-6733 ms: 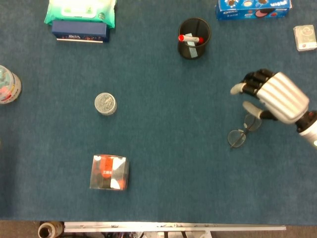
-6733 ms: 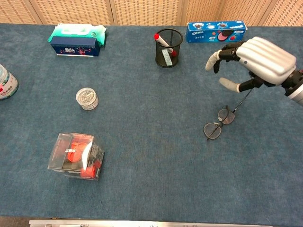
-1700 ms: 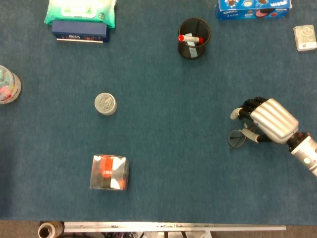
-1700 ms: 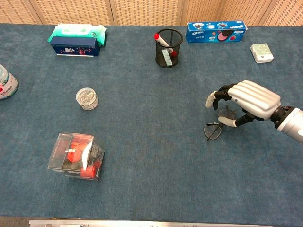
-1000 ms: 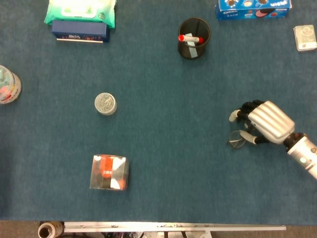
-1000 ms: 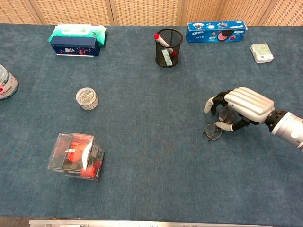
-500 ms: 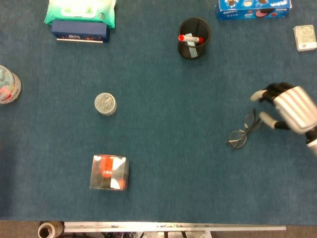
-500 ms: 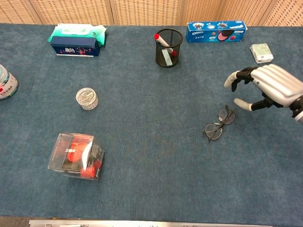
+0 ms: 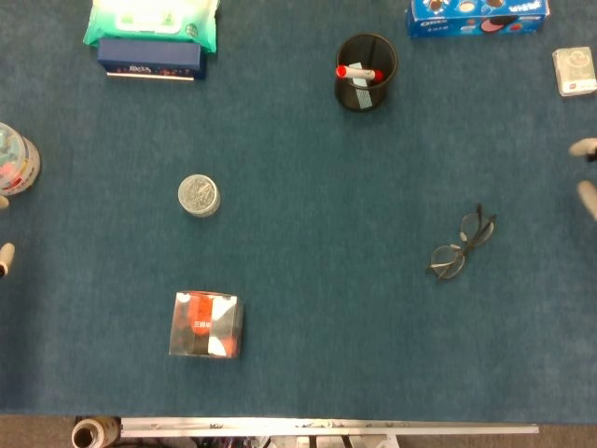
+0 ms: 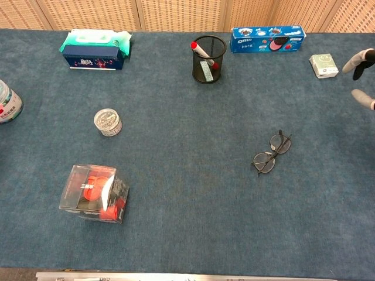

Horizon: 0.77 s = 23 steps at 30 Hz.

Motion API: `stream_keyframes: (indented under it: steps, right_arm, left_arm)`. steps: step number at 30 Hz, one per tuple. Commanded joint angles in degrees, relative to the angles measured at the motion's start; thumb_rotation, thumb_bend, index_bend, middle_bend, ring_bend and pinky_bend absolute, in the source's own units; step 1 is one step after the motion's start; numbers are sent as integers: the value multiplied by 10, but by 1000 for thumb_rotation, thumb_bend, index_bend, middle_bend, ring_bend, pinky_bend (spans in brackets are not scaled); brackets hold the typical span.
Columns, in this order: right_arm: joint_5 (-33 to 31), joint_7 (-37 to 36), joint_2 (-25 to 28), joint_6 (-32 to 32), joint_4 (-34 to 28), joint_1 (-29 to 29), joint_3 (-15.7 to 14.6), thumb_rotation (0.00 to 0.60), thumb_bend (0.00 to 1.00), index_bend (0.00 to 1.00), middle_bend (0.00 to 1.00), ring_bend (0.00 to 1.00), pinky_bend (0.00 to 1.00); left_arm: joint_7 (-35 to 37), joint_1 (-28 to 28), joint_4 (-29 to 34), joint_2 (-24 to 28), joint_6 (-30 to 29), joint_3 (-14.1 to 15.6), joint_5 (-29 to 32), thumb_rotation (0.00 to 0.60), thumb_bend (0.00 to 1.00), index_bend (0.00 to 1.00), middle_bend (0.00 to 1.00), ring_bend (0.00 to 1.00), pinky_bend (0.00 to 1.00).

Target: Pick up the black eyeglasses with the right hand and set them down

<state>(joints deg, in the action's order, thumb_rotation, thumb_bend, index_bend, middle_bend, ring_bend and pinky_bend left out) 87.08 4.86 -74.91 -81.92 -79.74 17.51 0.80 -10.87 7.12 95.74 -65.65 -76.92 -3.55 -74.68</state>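
The black eyeglasses [image 9: 463, 245] [image 10: 271, 152] lie folded shut on the blue felt table [image 9: 317, 280], right of centre, touched by nothing; the right hand [image 10: 363, 76] [image 9: 586, 173] shows only as fingertips at the right edge of both views — well apart from the glasses, two tips spread with nothing between them, so it holds nothing as far as the visible part tells. At the left edge of the head view two pale tips of the left hand [image 9: 5, 252] peek in; whether it is spread or curled I cannot tell.

Elsewhere: a black mesh pen holder [image 9: 366, 72] with a red-capped marker [image 9: 358, 72]; a blue Oreo box [image 10: 268, 38]; a small white packet [image 10: 324, 65]; a green wet-wipes pack [image 9: 154, 23] on a dark box; a small round tin [image 9: 199, 196]; a clear box with red contents [image 9: 206, 325]; a jar [image 9: 14, 161] at the left edge.
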Motion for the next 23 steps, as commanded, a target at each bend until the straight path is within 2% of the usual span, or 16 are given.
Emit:
stream_keyframes:
  steps: [1, 11, 23]
  right_arm:
    - [-18, 29, 23, -14, -31, -19, 8, 600, 319, 397, 490, 347, 404]
    - [-65, 82, 55, -37, -86, -69, 13, 600, 319, 397, 490, 347, 405]
    - [-88, 77, 62, -36, -102, -90, 25, 600, 319, 397, 490, 347, 405]
  left_arm:
    - [4, 3, -3, -2, 0, -3, -3, 600, 271, 337, 334, 304, 400]
    - [19, 7, -12, -8, -6, -7, -9, 600, 272, 338, 334, 304, 400]
    - [27, 12, -24, -20, 2, -9, -2, 600, 272, 341, 334, 304, 400]
